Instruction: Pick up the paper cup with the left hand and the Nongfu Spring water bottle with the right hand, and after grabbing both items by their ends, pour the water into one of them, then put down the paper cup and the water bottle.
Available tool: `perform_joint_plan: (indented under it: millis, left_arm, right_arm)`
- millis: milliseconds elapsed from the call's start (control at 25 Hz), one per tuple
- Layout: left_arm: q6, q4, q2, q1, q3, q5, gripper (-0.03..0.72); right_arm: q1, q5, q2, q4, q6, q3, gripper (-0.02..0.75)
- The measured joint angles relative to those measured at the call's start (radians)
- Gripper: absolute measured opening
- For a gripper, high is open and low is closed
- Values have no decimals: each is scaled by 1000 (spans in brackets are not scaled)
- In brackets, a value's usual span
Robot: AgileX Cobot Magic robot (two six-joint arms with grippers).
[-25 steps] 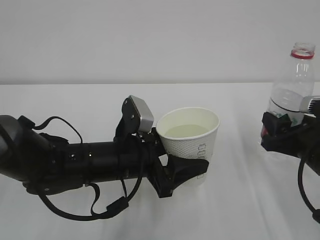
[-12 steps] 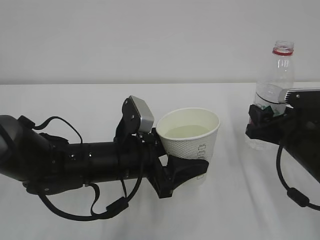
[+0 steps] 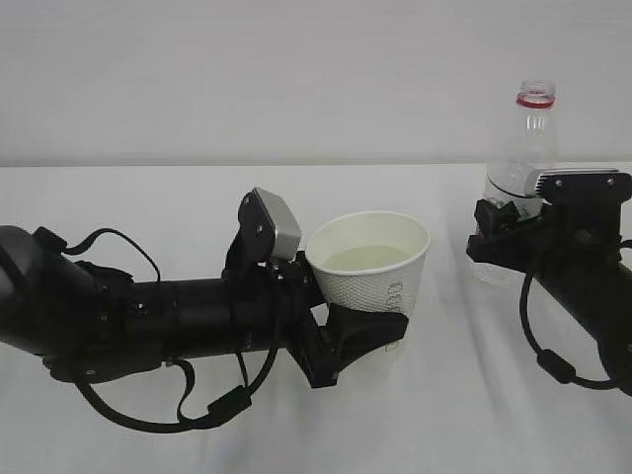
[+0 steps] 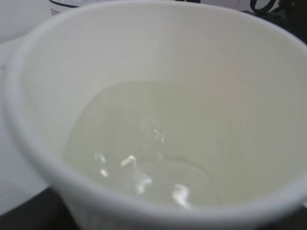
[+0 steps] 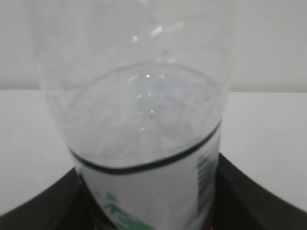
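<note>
Exterior view: paper cup (image 3: 369, 265) near centre, upright, gripped low on its wall by left hand (image 3: 348, 336), jaws pinching the cup from both sides. Water (image 3: 367, 259) pooled inside, roughly half deep; same pale pool seen from the left wrist view (image 4: 144, 153). At three o'clock of the cup and well apart, water bottle (image 3: 515, 193), upright, uncapped, red neck ring on top, clamped around its lower body by right hand (image 3: 499, 229), jaws closed on the bottle. Part-filled, by the waterline in the right wrist view (image 5: 144, 110). Judged as pouring done, set-down step in hand. Next move calls for lowering both level onto table (image 3: 148, 207), then spreading jaws and backing away without tipping either.
</note>
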Motion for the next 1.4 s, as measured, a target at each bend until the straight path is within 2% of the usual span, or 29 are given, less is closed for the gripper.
perform_joint_plan:
  millis: [720, 1040, 1400]
  left_arm:
    - [0, 0, 0, 15, 0, 2, 508]
    - [0, 12, 0, 15, 0, 2, 508]
    - [0, 23, 0, 15, 0, 2, 508]
  right_arm:
    - [0, -17, 67, 0, 0, -51, 454]
    - [0, -20, 70, -24, 0, -51, 564]
    - [0, -20, 70, -30, 3, -51, 592]
